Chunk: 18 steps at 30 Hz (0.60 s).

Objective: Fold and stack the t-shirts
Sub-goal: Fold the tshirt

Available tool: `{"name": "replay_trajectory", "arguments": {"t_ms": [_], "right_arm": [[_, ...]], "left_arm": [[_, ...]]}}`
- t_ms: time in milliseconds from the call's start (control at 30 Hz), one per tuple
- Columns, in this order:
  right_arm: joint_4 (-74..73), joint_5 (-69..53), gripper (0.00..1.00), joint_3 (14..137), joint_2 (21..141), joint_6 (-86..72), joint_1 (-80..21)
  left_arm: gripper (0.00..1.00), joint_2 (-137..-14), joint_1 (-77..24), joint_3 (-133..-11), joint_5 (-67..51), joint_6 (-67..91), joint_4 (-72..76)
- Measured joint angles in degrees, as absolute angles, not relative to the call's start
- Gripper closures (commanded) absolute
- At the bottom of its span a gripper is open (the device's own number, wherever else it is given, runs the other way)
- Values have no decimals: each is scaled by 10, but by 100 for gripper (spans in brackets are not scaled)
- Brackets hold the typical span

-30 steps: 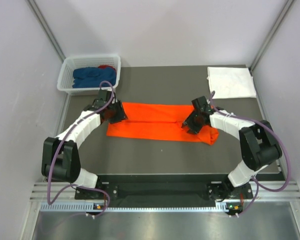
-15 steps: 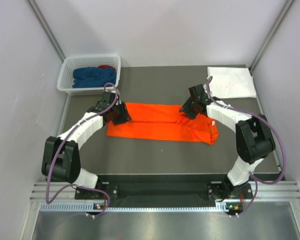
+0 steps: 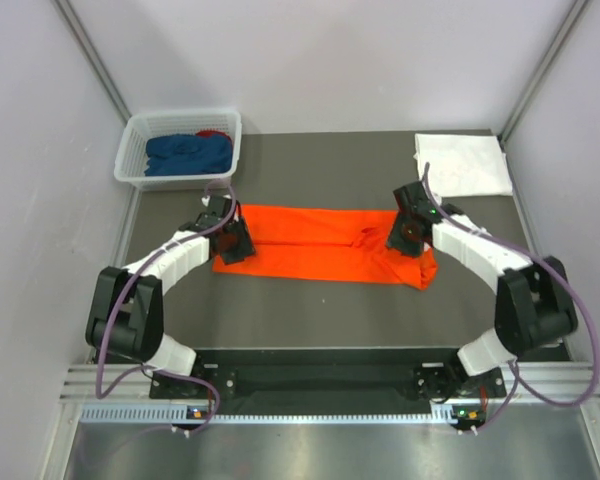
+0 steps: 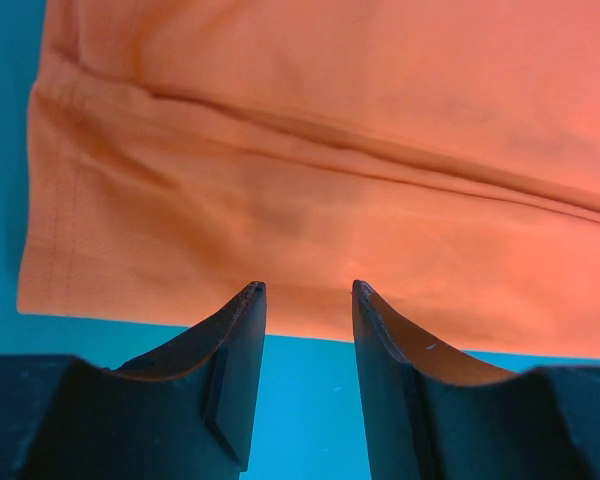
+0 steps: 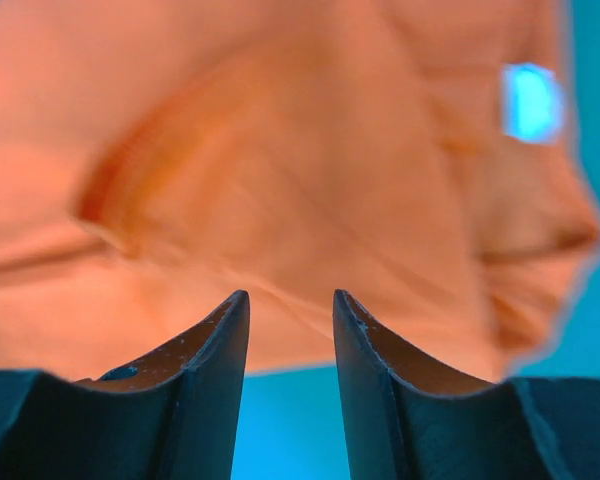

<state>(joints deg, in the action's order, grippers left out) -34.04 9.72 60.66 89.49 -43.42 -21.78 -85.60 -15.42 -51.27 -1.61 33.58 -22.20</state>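
You see an orange shirt [image 3: 320,255] lying flat on a dark table, already folded into a long band that runs left to right, with a lengthwise crease along its middle. The left gripper [image 3: 230,240] sits over the shirt's left end. In the left wrist view its jaws stand apart with nothing between them, their tips at the shirt's near hem. The right gripper [image 3: 405,232] sits over the shirt's right end, where the cloth is bunched and rumpled. Its jaws are likewise parted and hold nothing. A white basket [image 3: 180,114] of blue clothes [image 3: 185,153] stands beyond the shirt's left end, well apart from it. A folded white shirt [image 3: 463,165] lies beyond the shirt's right end, also apart. The fold appears about halfway done: the lengthwise fold is made and the crosswise fold is not. The next move likely calls for pinching the cloth at an end, gathering every layer, and carrying it across. The rumpled right end may need smoothing first.
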Motion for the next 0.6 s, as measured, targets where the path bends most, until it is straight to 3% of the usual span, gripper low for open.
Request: {"name": "replay_trajectory", "arguments": {"t_ms": [233,600], "right_arm": [[-373,110,63,498,738,-354,-201],[-346,55,64,386,684,-300,-201]], "left_arm": [[52,-858,-151,-490,17,354,-227],[51,-790,-49,-389,12,379,-205]]}}
